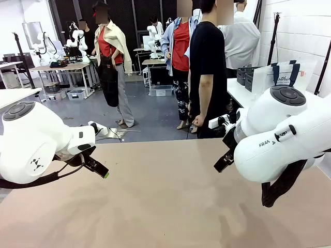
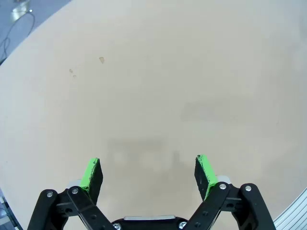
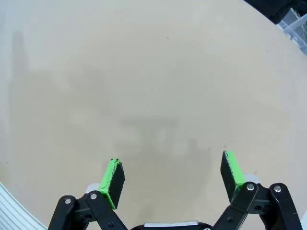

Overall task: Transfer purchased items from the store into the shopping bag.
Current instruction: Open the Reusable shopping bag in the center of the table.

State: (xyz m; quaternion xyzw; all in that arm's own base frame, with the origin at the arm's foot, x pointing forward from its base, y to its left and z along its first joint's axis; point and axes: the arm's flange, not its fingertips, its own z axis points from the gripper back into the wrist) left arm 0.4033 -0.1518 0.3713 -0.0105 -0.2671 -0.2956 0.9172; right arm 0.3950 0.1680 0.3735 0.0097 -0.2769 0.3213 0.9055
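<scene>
**Nothing Moved Yet**

The table (image 1: 165, 206) in front of the arms is seen bare. The left gripper (image 2: 149, 168) is held over it with its jaws wide apart, and nothing is held between them. The right gripper (image 3: 172, 176) is held the same way (wide apart, nothing in it). The bag (image 1: 282, 76) and the basket (image 1: 247, 76) are seen on a white side table at the far right, well apart from both grippers. What is inside them cannot be told. A person (image 1: 207, 62) in black is seen standing at the far edge of the table. The task is judged not begun: no item is picked up, and nothing is seen put in the bag. All the moving is left to be done.
</scene>
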